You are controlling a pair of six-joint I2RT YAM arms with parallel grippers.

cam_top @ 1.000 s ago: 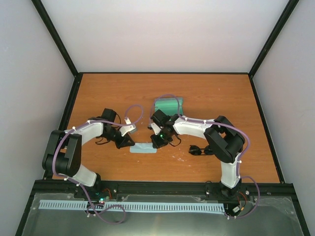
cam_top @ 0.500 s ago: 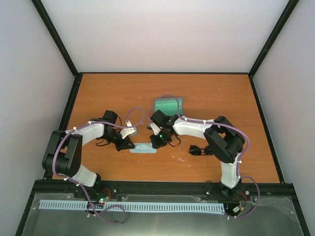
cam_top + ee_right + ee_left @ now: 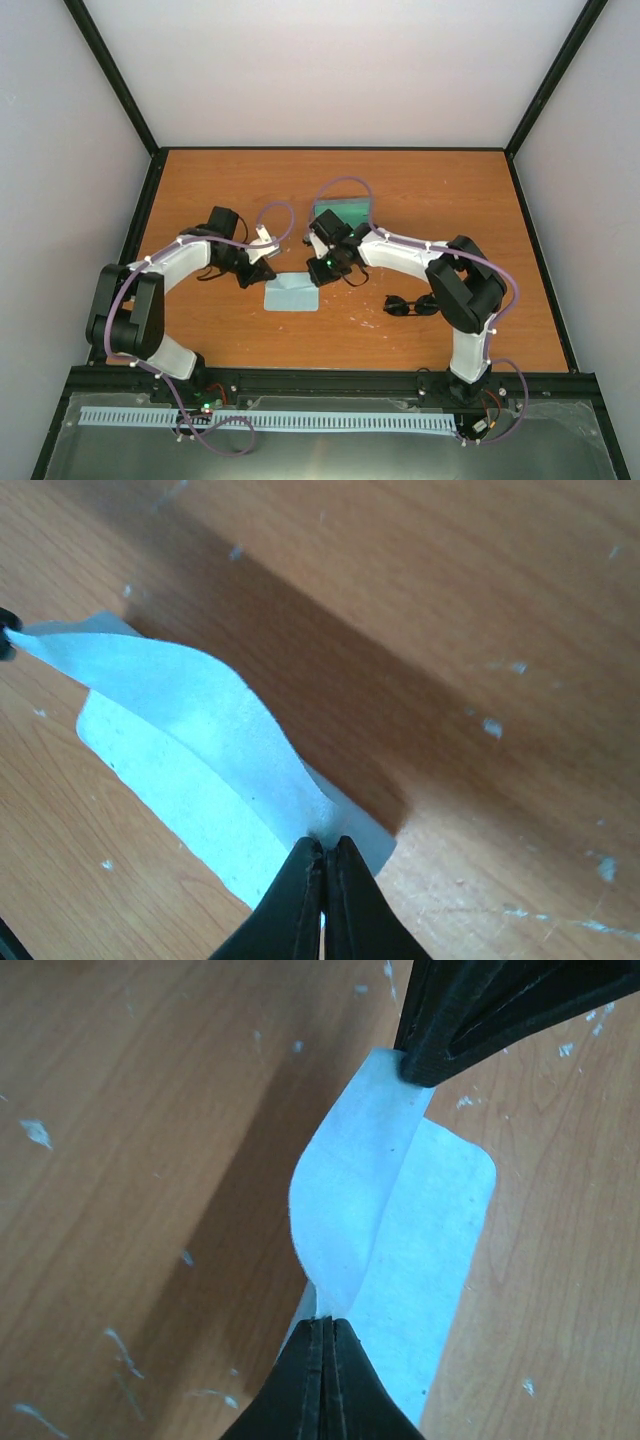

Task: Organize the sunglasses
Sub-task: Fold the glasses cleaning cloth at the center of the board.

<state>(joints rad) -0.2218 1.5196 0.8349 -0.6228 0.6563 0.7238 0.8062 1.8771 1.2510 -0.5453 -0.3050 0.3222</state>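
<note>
Fingers, left: the left gripper (image 3: 322,1325) has its two tips pressed together on one corner of the pale blue square cloth (image 3: 400,1250), pinching it.
Fingers, right: the right gripper (image 3: 322,855) is likewise closed tight on the neighbouring corner of the same edge. That edge is raised off the orange-brown wooden table (image 3: 420,190) and sags between the two grips, while the rest lies flat.
Hidden: the small black round-lensed sunglasses (image 3: 410,305) show in the overhead view only, and very small. Whether their thin arms are folded or spread cannot be told. Their right end runs up against the outline of the right arm's elbow.
Cut off: the grey-blue oblong case with green lining (image 3: 342,212) is partly covered on its near side by the right wrist and a purple cable (image 3: 345,182).
Axis of sunglasses: the long axis runs left to right, roughly parallel to the table's near edge. Which way the lenses face is unclear.
Place of sunglasses: on the table, right of the cloth and both grippers, well apart from either pair of fingertips and touched by neither.
</note>
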